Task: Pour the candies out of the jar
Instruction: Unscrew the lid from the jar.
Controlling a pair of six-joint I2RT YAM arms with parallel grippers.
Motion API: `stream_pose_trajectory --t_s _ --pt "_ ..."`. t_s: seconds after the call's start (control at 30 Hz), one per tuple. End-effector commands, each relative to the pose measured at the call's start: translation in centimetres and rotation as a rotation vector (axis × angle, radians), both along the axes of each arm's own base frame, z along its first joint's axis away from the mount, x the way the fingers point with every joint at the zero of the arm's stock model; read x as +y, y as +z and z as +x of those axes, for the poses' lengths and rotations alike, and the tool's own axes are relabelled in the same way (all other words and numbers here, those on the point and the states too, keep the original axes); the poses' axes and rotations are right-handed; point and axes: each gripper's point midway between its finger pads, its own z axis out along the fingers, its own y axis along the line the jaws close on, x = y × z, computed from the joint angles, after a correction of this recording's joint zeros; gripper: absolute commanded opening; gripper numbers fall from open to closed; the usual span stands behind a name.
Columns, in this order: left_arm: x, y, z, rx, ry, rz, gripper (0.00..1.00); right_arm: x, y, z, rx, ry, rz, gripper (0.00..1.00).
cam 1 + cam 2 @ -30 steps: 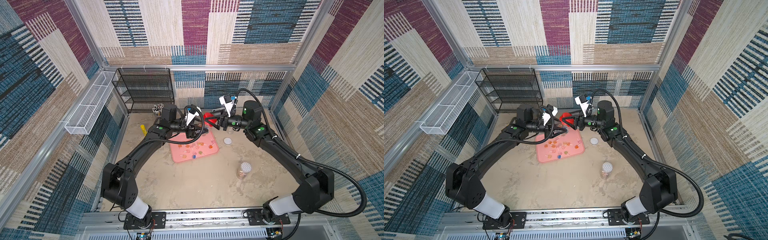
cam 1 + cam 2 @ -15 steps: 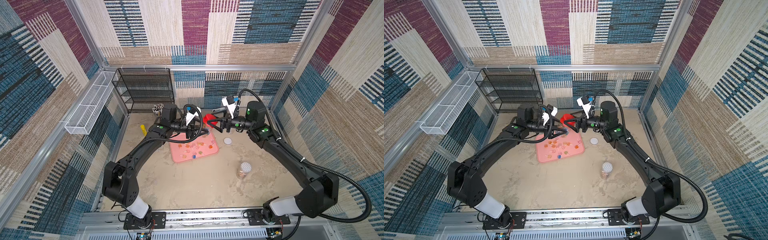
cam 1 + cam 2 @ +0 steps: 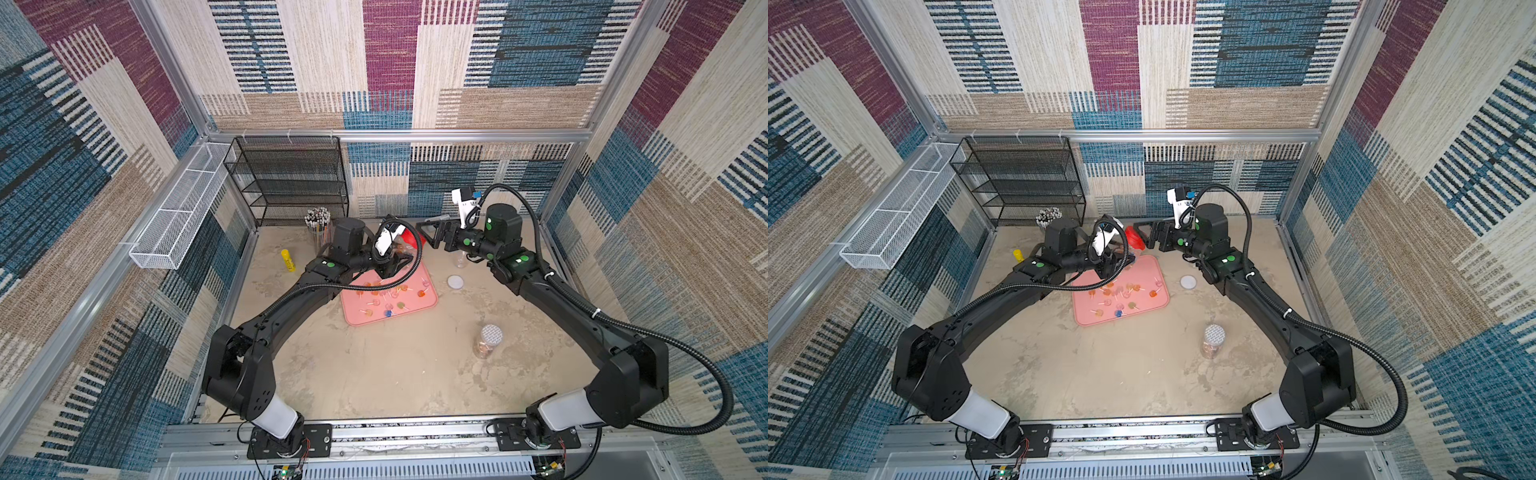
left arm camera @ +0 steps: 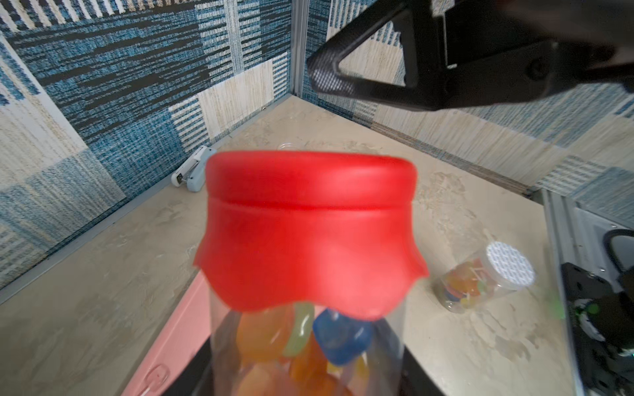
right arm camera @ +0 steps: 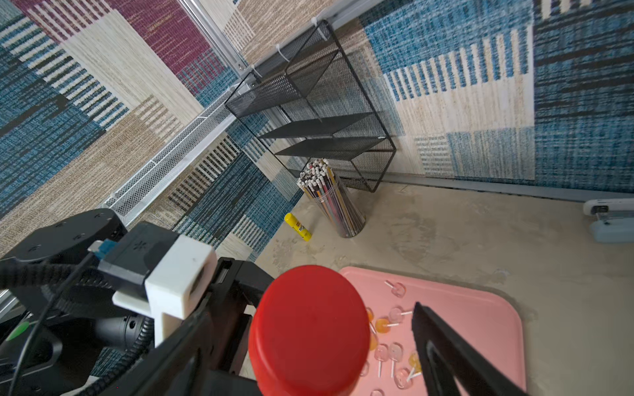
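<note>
Near the table's front right: upright clear plastic jar with white patterned lid. At mid-table: flat pink plastic tray strewn with small round-headed lollipop candies; beside its right edge, a white round disc. Above the tray's far edge: left gripper clenched on clear red-capped jar, more candies inside. Just beyond: right gripper spread wide around the red cap, grasping nothing. By the back wall: pencil-filled clear cup, black mesh shelf rack.
</note>
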Motion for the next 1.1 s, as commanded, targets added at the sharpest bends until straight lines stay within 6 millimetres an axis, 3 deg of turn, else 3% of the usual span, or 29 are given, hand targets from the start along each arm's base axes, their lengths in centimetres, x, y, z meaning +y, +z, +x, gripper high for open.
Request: stream_pose_trajectory --t_s 0.0,0.1,0.4,0.53,0.67,0.87,1.07 --pt "0.4 0.9 1.1 -0.101 0.06 0.036 0.0 0.5 -0.1 1.0 0.012 -0.042 0.007 0.91" --pt "0.0 0.9 0.8 -0.117 0.057 0.042 0.0 1.2 -1.2 1.4 0.046 -0.046 0.005 0.89" --pt "-0.2 0.9 0.4 -0.149 0.065 0.06 0.0 3.0 -2.0 1.1 0.077 0.007 0.023 0.79" --pt "-0.1 1.0 0.5 -0.156 0.076 0.061 0.0 3.1 -2.2 1.1 0.082 0.012 0.026 0.66" --pt "-0.2 1.0 0.5 -0.152 0.073 0.054 0.0 3.2 -1.3 0.5 0.046 0.038 0.038 0.51" --pt "-0.6 2.1 -0.5 -0.115 -0.026 -0.011 0.0 3.5 0.9 -1.7 -0.083 0.149 0.019 0.47" --pt "-0.9 3.0 -1.6 -0.117 -0.102 -0.045 0.0 2.7 1.4 -2.4 -0.118 0.182 -0.005 0.49"
